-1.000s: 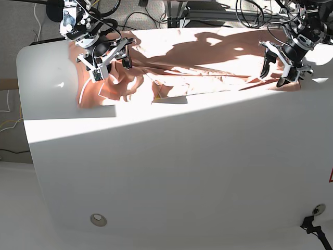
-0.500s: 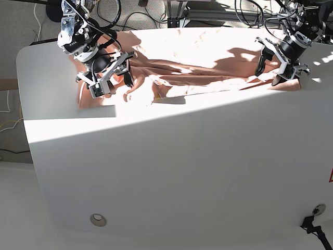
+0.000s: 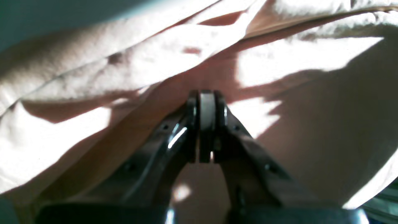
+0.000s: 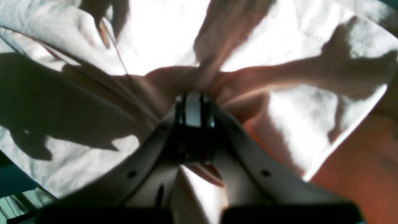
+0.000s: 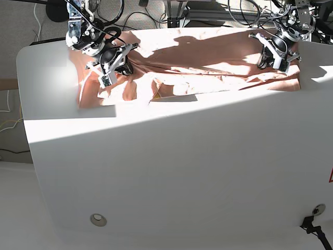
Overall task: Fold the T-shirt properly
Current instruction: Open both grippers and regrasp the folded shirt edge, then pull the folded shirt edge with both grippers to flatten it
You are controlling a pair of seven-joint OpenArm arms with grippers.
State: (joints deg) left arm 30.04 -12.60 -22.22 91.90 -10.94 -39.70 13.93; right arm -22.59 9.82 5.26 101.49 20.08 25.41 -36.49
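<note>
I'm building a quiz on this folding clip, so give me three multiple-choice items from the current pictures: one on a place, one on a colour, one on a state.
1. Where on the white table does the T-shirt lie?
A. along the far edge
B. at the near edge
C. in the middle

2. What colour is the T-shirt?
A. navy blue
B. salmon pink
C. green

3. How do the left pincer and the right pincer stand?
A. both wide open
B. only one closed
C. both closed

Answers:
1. A, the cloth stretches between both arms at the top of the base view.
2. B, it is pink in every view.
3. C, both wrist views show the tips together with cloth bunched at the right ones.
</note>
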